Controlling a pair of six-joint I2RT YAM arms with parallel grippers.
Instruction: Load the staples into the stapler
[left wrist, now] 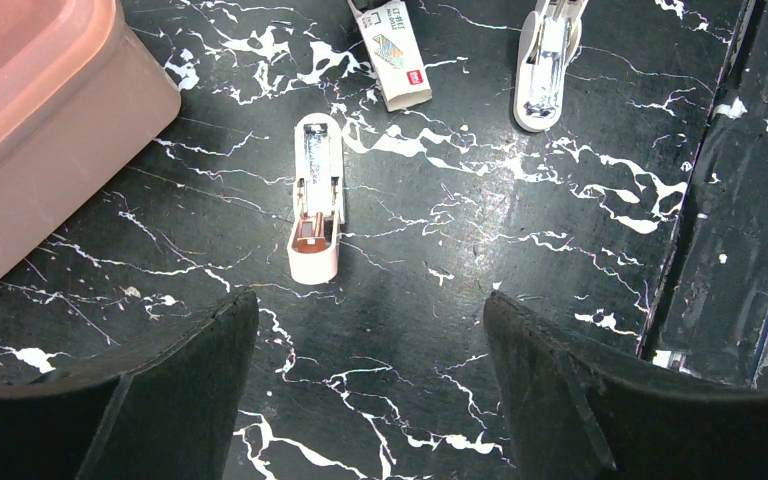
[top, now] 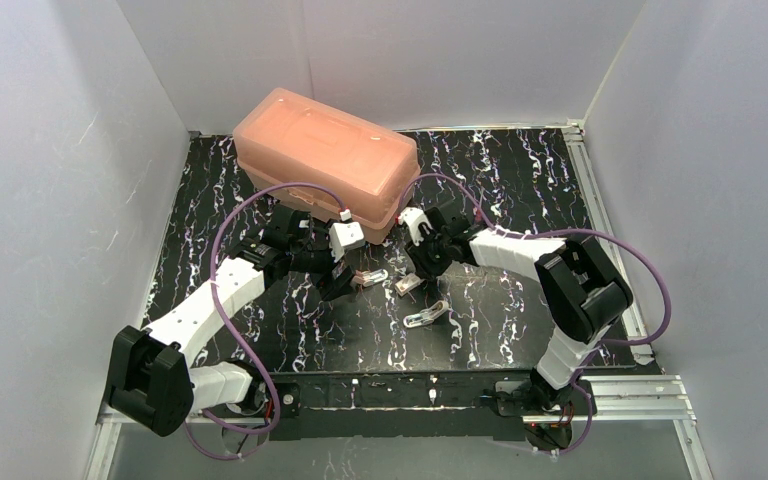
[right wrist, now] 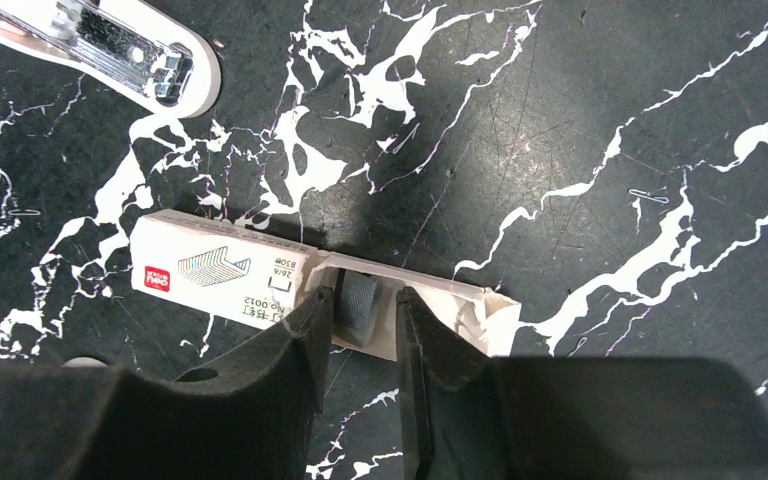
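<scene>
A pale pink stapler piece lies with its staple channel up, just ahead of my open, empty left gripper. A second white stapler piece with metal inside lies further right; it also shows in the right wrist view. The white staple box lies between them with one end open. My right gripper is down at that open end. Its fingers straddle a grey strip of staples with a small gap on one side. In the top view the box sits under the right gripper.
A large pink lidded plastic box stands at the back, close behind both wrists. White walls enclose the black marbled table. A metal rail runs along the right edge.
</scene>
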